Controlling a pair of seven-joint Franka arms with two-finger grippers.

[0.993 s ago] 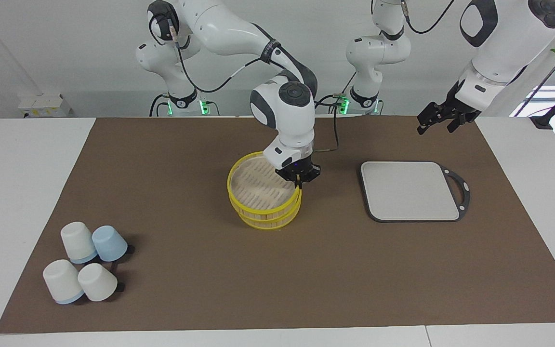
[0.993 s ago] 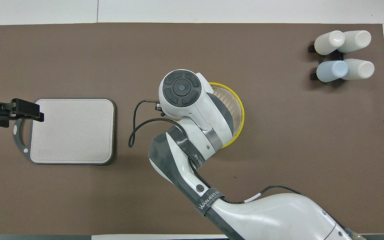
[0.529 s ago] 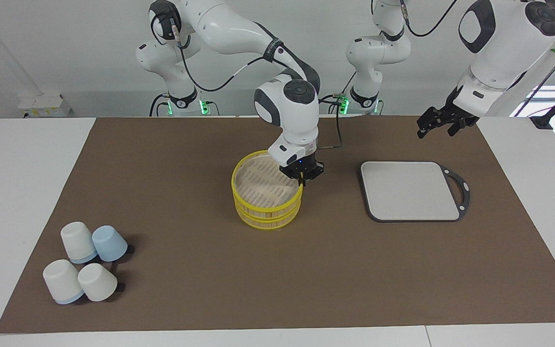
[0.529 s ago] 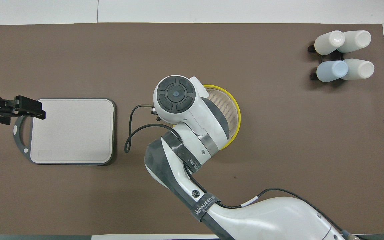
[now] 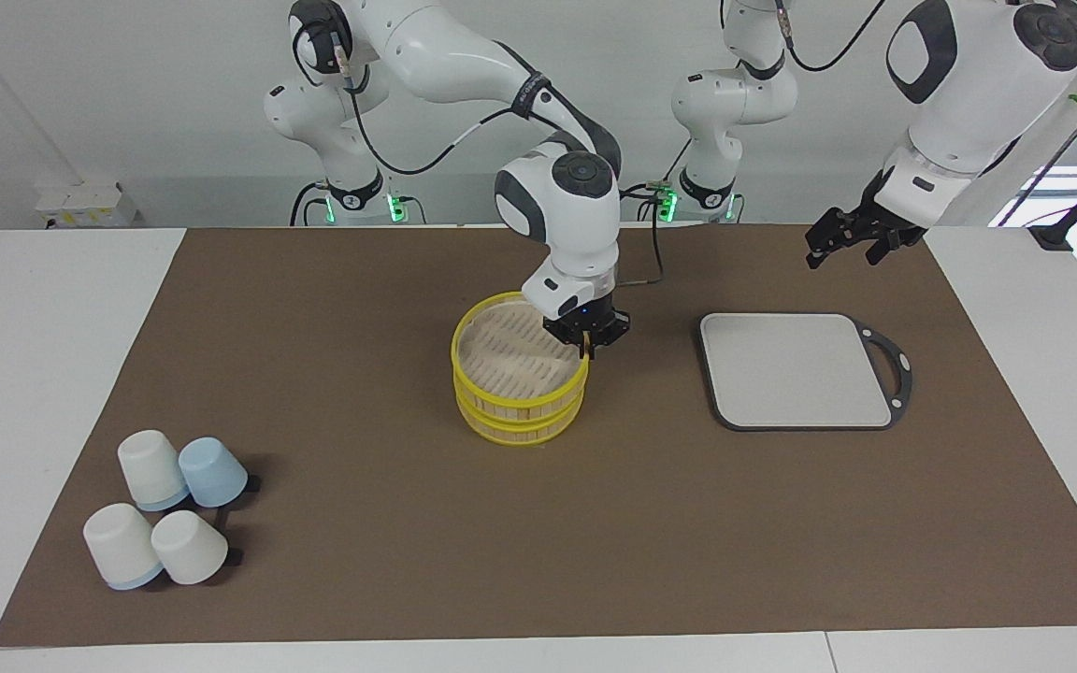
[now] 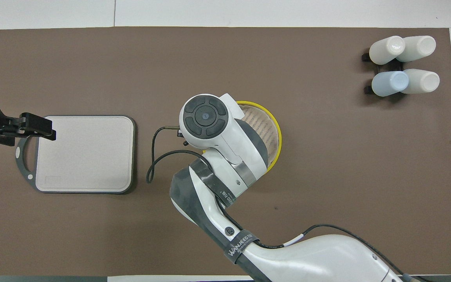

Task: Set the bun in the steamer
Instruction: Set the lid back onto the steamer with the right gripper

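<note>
Right gripper (image 5: 587,348): at the steamer (image 5: 518,381) rim, at its board-side edge; grip state unclear.
Left gripper (image 5: 845,239): released, over the desk (image 5: 361,299) near the board (image 5: 796,370).

Looked like a robotics lab, not a kitchen: two white arms (image 5: 464,65) bolted at a white table (image 5: 43,374), brown mat (image 5: 361,523) as work area, bare white wall (image 5: 127,93), loose cables (image 6: 159,156), kitchen props laid out like test items.
</note>
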